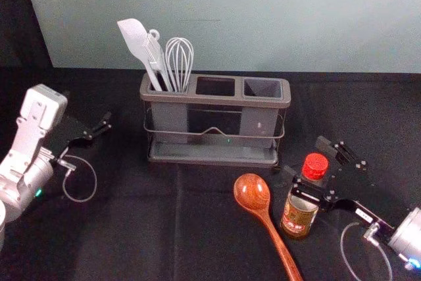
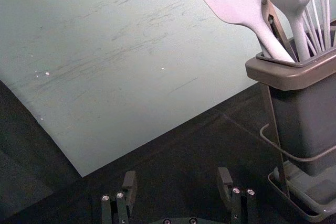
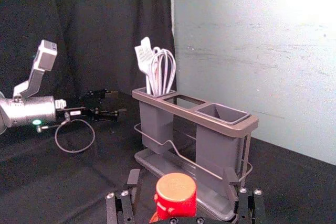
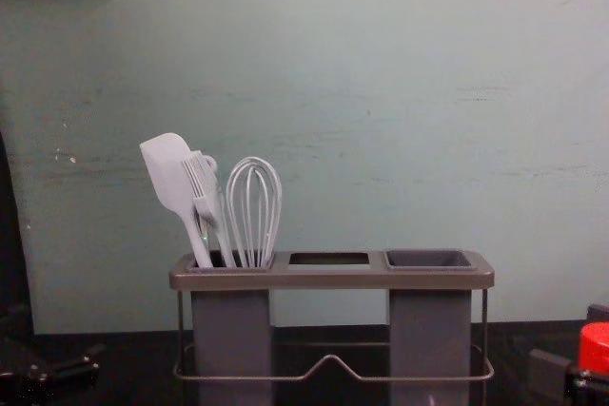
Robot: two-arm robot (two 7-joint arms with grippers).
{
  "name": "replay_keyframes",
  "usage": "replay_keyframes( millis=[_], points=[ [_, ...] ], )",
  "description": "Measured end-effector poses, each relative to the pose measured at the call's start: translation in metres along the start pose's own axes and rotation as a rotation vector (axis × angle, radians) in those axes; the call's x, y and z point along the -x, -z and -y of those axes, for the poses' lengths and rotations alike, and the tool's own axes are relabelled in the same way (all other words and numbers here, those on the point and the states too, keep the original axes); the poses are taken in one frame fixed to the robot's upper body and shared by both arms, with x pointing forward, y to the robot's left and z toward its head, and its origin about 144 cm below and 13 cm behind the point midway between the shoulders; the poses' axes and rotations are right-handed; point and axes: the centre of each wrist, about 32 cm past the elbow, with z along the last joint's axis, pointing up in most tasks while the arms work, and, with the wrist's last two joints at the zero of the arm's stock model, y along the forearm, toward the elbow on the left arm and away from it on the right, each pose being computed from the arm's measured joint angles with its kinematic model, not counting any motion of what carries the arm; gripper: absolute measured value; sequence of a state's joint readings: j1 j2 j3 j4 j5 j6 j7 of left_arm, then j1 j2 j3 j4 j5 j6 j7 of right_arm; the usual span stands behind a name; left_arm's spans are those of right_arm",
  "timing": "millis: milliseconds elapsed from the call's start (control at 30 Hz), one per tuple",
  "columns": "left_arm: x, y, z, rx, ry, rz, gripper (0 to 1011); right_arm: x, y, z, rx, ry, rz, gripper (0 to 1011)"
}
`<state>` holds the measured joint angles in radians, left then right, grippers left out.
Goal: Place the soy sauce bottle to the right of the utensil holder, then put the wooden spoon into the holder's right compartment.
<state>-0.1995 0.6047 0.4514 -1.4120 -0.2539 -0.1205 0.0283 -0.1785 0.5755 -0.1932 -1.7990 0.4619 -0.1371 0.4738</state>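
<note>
The soy sauce bottle (image 1: 297,218), red-capped, stands right of the wooden spoon (image 1: 252,192), in front of the utensil holder's (image 1: 214,153) right end. My right gripper (image 1: 305,160) is around the bottle's upper part; in the right wrist view the open right gripper (image 3: 181,179) has gaps on both sides of the red cap (image 3: 176,188). The spoon lies bowl toward the holder, handle toward the front. At the holder's left, my left gripper (image 1: 106,124) hangs idle; in the left wrist view the left gripper (image 2: 177,178) is open and empty. The holder's right compartment (image 4: 429,260) is empty.
A white spatula (image 4: 166,170), a brush (image 4: 206,192) and a whisk (image 4: 253,206) stand in the holder's left compartment. Behind the holder rises a pale wall (image 1: 230,18). Black cloth (image 1: 151,222) covers the table.
</note>
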Motion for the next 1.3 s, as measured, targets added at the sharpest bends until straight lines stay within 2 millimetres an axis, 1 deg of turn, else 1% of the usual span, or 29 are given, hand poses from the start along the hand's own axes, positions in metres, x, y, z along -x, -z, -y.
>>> replay_keyframes(
  millis=[100, 133, 167, 267, 300, 333, 367, 400, 467, 533, 700, 767, 1067, 1300],
  points=[
    [0.000, 0.000, 0.000, 0.000, 0.000, 0.000, 1005, 0.000, 0.000, 0.000, 0.001, 0.000, 0.001, 947],
    [0.000, 0.000, 0.000, 0.000, 0.000, 0.000, 1005, 0.000, 0.000, 0.000, 0.001, 0.000, 0.001, 947],
    [0.000, 0.000, 0.000, 0.000, 0.000, 0.000, 1005, 0.000, 0.001, 0.000, 0.000, 0.001, 0.000, 907],
    [0.000, 0.000, 0.000, 0.000, 0.000, 0.000, 1005, 0.000, 0.001, 0.000, 0.000, -0.001, -0.003, 837],
    [0.000, 0.000, 0.000, 0.000, 0.000, 0.000, 1005, 0.000, 0.001, 0.000, 0.000, -0.001, -0.003, 799],
    [0.000, 0.000, 0.000, 0.000, 0.000, 0.000, 1005, 0.000, 0.001, 0.000, 0.000, -0.001, -0.004, 786],
    [0.000, 0.000, 0.000, 0.000, 0.000, 0.000, 1005, 0.000, 0.001, 0.000, 0.000, -0.001, -0.004, 743],
    [0.000, 0.000, 0.000, 0.000, 0.000, 0.000, 1005, 0.000, 0.001, 0.000, 0.001, -0.001, -0.005, 734],
    [0.000, 0.000, 0.000, 0.000, 0.000, 0.000, 1005, 0.000, 0.001, 0.001, 0.001, -0.001, -0.005, 651],
    [0.000, 0.000, 0.000, 0.000, 0.000, 0.000, 1005, -0.001, 0.001, 0.001, 0.001, -0.001, -0.004, 609],
    [0.000, 0.000, 0.000, 0.000, 0.000, 0.000, 1005, -0.001, 0.000, 0.001, 0.000, -0.003, -0.002, 425],
    [0.000, 0.000, 0.000, 0.000, 0.000, 0.000, 1005, -0.001, -0.001, 0.001, -0.001, -0.004, 0.000, 386],
    [0.000, 0.000, 0.000, 0.000, 0.000, 0.000, 1005, -0.003, -0.010, 0.003, -0.015, -0.007, 0.024, 386],
    [0.000, 0.000, 0.000, 0.000, 0.000, 0.000, 1005, -0.008, -0.018, 0.006, -0.022, 0.008, 0.045, 386]
  ],
)
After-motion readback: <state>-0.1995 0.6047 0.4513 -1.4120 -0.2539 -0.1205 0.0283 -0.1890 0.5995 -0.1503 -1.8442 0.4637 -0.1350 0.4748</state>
